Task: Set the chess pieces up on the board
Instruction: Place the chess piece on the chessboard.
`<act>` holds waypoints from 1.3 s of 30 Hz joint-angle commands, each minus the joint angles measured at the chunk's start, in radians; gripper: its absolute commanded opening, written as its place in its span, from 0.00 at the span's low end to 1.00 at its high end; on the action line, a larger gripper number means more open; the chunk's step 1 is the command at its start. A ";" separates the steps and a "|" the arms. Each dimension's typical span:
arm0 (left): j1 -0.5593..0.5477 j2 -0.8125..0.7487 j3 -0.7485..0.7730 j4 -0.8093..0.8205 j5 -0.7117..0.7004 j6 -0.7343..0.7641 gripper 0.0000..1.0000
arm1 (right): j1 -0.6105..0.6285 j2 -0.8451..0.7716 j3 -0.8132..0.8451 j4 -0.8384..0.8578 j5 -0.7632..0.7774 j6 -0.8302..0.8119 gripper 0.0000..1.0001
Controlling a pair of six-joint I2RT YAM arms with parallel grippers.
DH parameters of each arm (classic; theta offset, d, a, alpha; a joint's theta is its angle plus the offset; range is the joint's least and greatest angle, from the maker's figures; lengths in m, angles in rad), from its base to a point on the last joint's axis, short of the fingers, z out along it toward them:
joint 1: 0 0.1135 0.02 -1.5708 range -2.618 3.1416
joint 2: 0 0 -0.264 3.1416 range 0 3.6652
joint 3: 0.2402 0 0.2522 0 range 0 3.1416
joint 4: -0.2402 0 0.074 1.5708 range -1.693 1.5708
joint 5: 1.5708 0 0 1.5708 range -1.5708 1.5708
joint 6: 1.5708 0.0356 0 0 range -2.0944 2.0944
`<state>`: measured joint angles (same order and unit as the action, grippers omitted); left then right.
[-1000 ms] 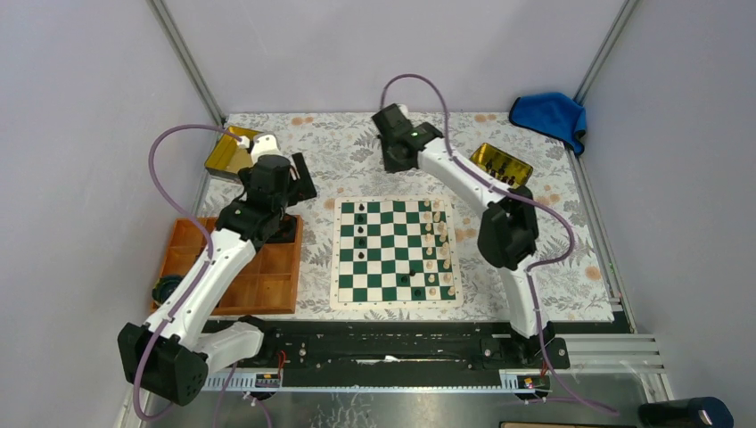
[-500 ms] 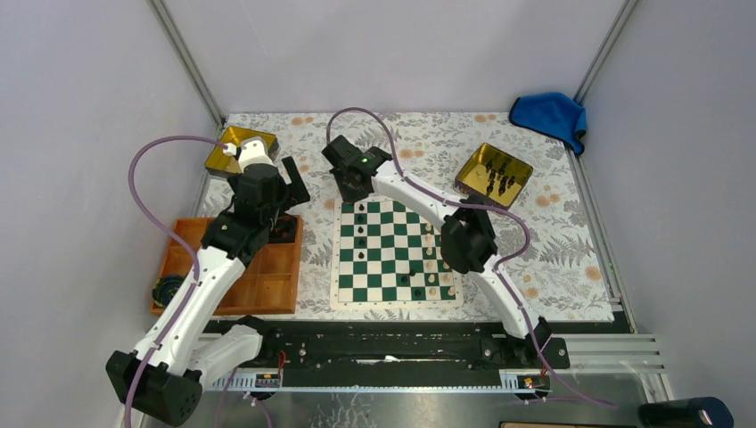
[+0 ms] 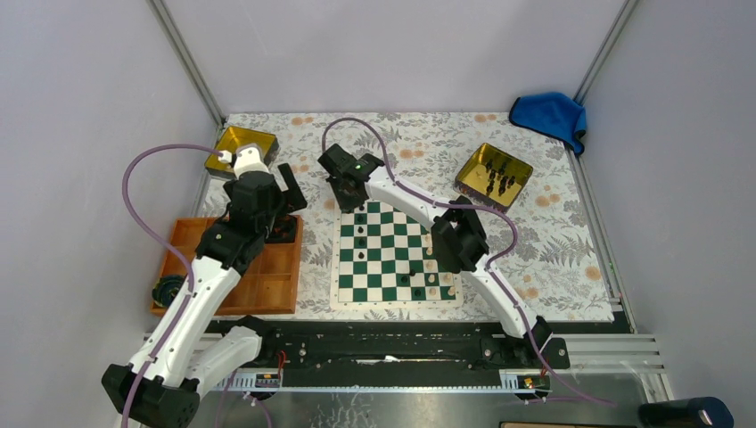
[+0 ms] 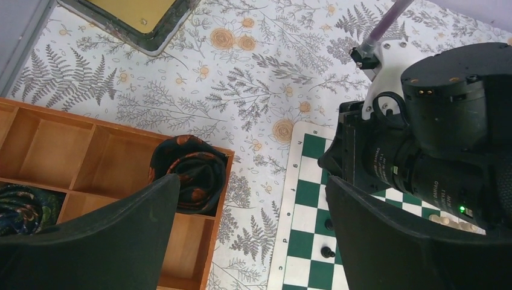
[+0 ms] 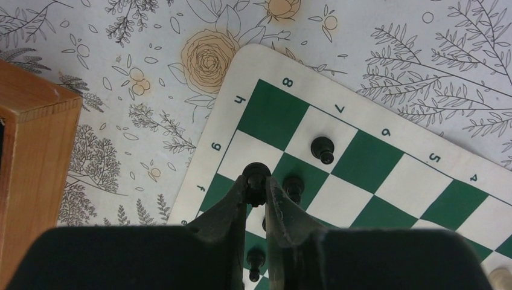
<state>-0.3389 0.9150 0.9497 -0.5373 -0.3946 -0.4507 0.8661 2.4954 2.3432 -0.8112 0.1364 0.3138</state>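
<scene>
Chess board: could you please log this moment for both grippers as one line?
right gripper: shut on black chess piece | where: over board corner | left gripper: open, empty

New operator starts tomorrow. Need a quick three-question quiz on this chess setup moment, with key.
1. True or false: the left gripper is shut on a pawn.
2. What does the right gripper hold? A) nothing B) a black chess piece C) a cream piece
3. Seen from the top camera, near which corner of the board is the right gripper?

Key
1. False: it is open and empty.
2. B
3. The far left corner.
</scene>
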 commanded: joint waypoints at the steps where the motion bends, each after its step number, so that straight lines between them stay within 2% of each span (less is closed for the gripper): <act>1: 0.008 -0.013 -0.018 0.015 0.004 0.021 0.99 | 0.008 0.014 0.056 0.037 -0.009 -0.028 0.00; 39: 0.008 0.053 -0.043 0.045 -0.004 0.057 0.99 | -0.042 0.060 0.022 0.126 -0.027 -0.058 0.01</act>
<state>-0.3382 0.9653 0.9119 -0.5346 -0.3920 -0.4145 0.8349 2.5397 2.3459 -0.6968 0.1349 0.2649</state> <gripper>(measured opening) 0.987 0.195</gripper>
